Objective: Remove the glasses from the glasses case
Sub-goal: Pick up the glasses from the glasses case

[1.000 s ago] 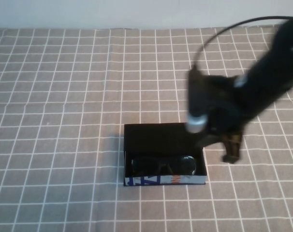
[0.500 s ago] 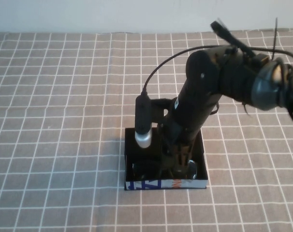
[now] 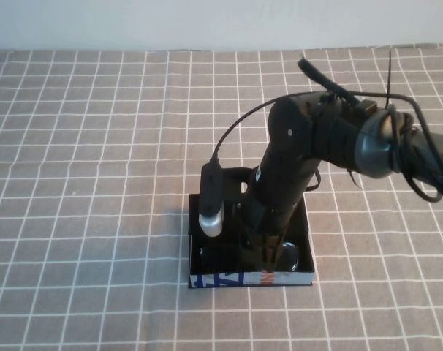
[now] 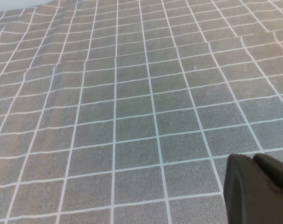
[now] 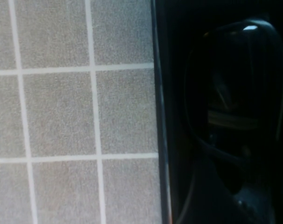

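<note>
The glasses case (image 3: pixel 229 278) is a small open black box with a white printed front edge, at the front middle of the table. The black glasses (image 3: pixel 290 256) lie inside along its front wall. My right gripper (image 3: pixel 267 252) is down inside the case over the middle of the glasses, and its arm hides most of the frame. In the right wrist view a dark lens (image 5: pixel 235 84) fills the case beside the case wall (image 5: pixel 159 116). My left gripper (image 4: pixel 253 159) is shut and empty above bare cloth, out of the high view.
A grey cloth with a white grid (image 3: pixel 97 146) covers the table up to a white wall at the back. The right arm's white-tipped camera (image 3: pixel 210 219) and its cable hang over the case's left side.
The right arm swung in from the right of the case and came down into it. Over the last half second it sank a little lower onto the glasses.
</note>
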